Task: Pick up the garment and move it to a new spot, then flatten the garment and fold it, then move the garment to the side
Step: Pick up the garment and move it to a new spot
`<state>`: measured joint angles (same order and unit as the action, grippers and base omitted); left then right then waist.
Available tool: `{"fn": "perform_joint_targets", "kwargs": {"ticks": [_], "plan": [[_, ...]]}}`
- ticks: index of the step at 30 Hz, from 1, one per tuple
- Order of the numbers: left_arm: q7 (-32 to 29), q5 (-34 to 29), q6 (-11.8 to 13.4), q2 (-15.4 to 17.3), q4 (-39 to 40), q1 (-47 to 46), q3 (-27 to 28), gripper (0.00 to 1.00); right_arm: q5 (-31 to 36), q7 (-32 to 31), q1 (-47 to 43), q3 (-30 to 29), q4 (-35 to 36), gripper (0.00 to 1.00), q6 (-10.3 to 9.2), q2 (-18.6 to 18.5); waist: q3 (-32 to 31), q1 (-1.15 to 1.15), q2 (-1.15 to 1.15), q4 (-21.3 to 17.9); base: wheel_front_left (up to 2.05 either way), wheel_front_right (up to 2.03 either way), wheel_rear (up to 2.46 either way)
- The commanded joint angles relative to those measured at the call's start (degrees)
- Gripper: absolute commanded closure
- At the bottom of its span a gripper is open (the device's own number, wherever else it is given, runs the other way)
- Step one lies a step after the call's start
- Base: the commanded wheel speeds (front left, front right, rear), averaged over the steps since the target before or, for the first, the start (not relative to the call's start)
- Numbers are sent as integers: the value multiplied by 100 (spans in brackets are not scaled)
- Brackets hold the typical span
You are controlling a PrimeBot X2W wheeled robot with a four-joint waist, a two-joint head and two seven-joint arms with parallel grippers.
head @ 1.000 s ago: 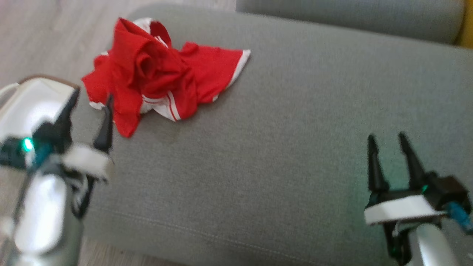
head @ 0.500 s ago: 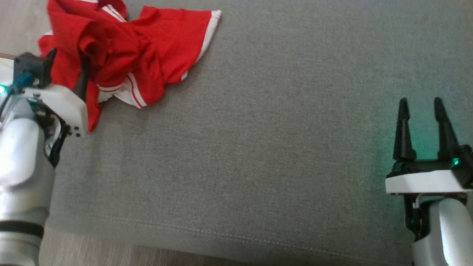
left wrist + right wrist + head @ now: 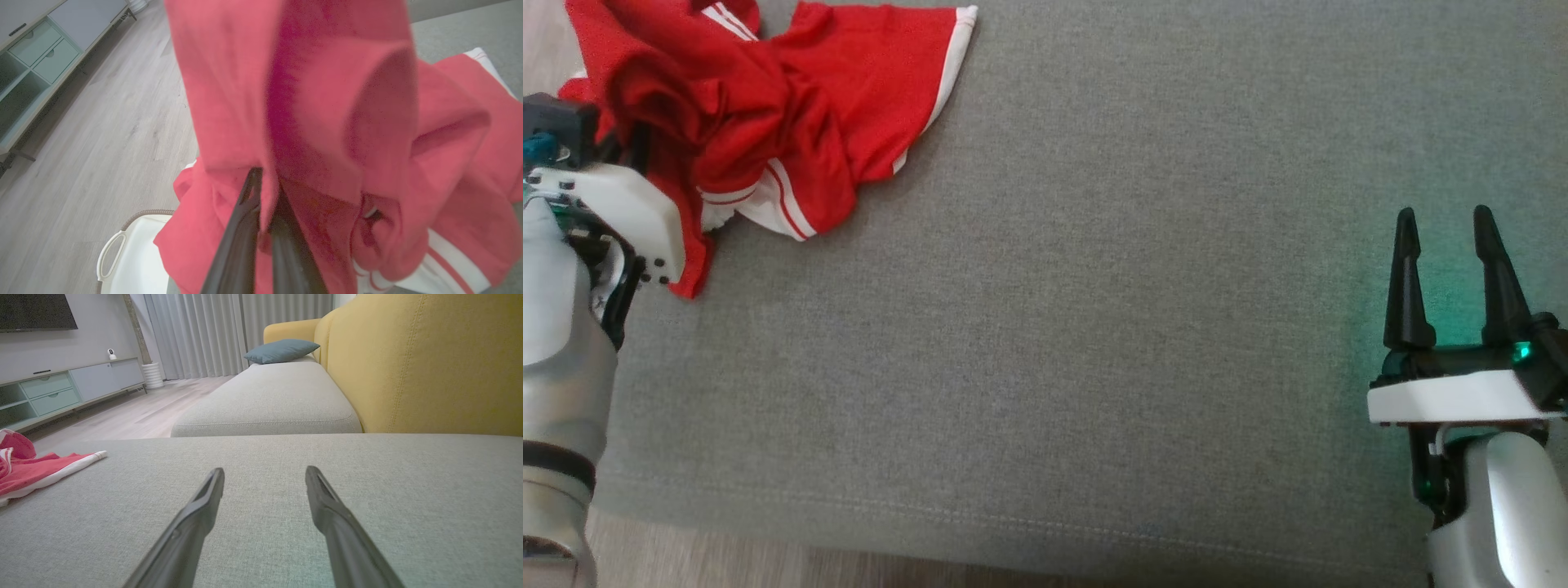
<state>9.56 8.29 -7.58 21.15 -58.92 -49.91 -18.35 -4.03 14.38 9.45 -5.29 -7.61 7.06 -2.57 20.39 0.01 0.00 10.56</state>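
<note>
1. The garment [image 3: 768,122] is lying crumpled in a heap at about 10 o'clock in the head view. It is resting on the grey sofa seat [image 3: 1094,327], close to the seat's left edge.
2. It is showing as bright red cloth with white trim along one hem. Thin red-and-white stripes are running along a band at the heap's lower side, and one flatter panel is spreading out toward 2 o'clock.
3. The left claw [image 3: 266,183] is pinching a fold of the red cloth, its two dark fingers pressed nearly together with fabric between them. In the left wrist view the cloth is bunching up past the fingertips.
4. The right claw [image 3: 1443,214] is hovering at 4 o'clock in the head view, well apart from the garment. Its fingers are standing wide and gripping nothing.
5. At 7 o'clock in the left wrist view a white basket [image 3: 135,261] with a handle is showing, with the pale wooden floor [image 3: 102,122] stretching away behind it.
</note>
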Motion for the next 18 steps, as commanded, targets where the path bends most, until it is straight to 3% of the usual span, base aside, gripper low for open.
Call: {"fn": "perform_joint_targets", "kwargs": {"ticks": [1,10,18], "plan": [[188,44,9,352,43,-298,121,100,-27,62,117,160,138,0,43,-31,-90,-1,0,0,0,0,0],[526,135,125,435,438,-261,225,100,-222,62,-64,208,-13,0,43,-31,-647,-1,0,32,0,0,0],[542,343,400,562,2078,175,618,100,-489,62,-329,381,-143,0,43,-31,-1303,-1,0,-81,0,0,0]]}}
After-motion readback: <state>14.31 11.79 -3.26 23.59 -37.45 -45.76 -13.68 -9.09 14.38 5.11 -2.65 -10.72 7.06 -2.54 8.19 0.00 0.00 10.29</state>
